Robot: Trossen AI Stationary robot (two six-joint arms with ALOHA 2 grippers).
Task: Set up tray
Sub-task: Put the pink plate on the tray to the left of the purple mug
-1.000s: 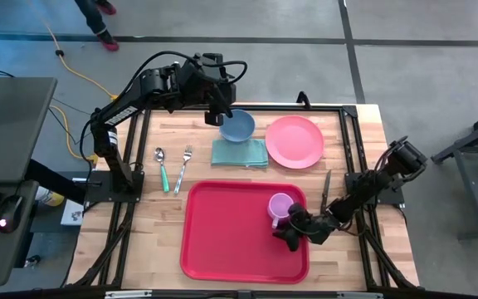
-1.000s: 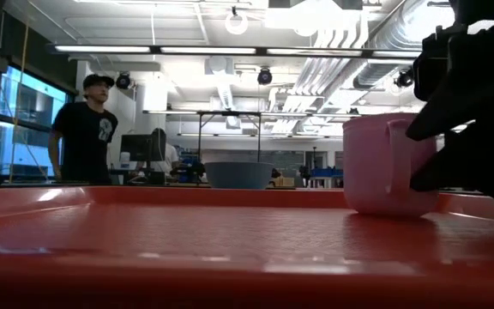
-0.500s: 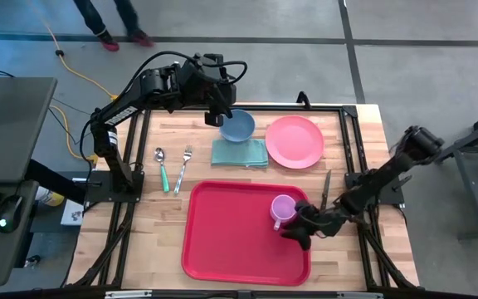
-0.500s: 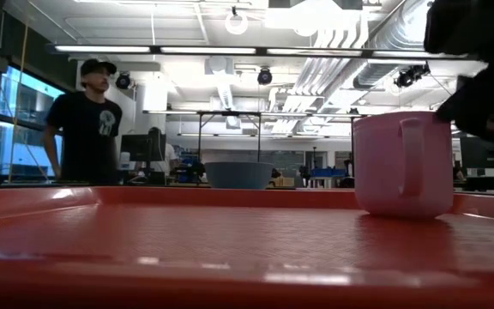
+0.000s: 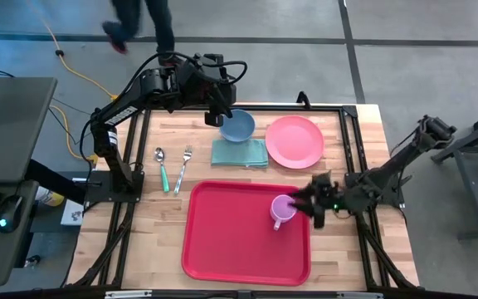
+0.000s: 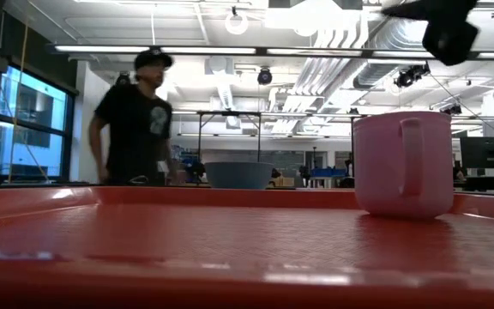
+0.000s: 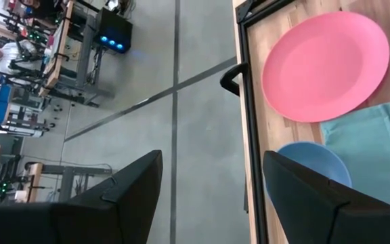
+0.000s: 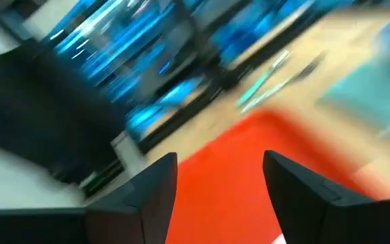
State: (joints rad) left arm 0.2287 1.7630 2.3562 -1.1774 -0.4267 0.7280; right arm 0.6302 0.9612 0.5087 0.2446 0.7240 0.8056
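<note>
While the red tray (image 5: 243, 232) lies flat on the near half of the table (image 5: 164, 216), I hold my right hand (image 5: 314, 202) just beside the tray's right rim, above the table, with its fingers (image 8: 151, 193) half open and nothing between them. The pink mug (image 5: 281, 209) stands upright on the tray's right side near the far rim, its handle toward the near edge, and my right hand is close to it but not touching. In the low view the mug (image 6: 402, 163) stands alone on the red surface, with my right hand (image 6: 440, 26) hanging above it, apart.

My left hand (image 5: 220, 112) hovers over the far edge of the table, at the blue bowl (image 5: 237, 126), and its fingers (image 7: 131, 193) are partly open and empty too. The bowl sits on the far edge of a teal napkin (image 5: 241, 153). The round pink plate (image 5: 294, 141) lies just right of the bowl. A spoon (image 5: 162, 166) and a fork (image 5: 182, 166) lie side by side on the bare wood left of the tray, well apart from it. A knife (image 5: 326, 187) lies on the table right of the tray.

A person (image 6: 140, 120) in dark clothes and a cap shows in the room beyond the table.
</note>
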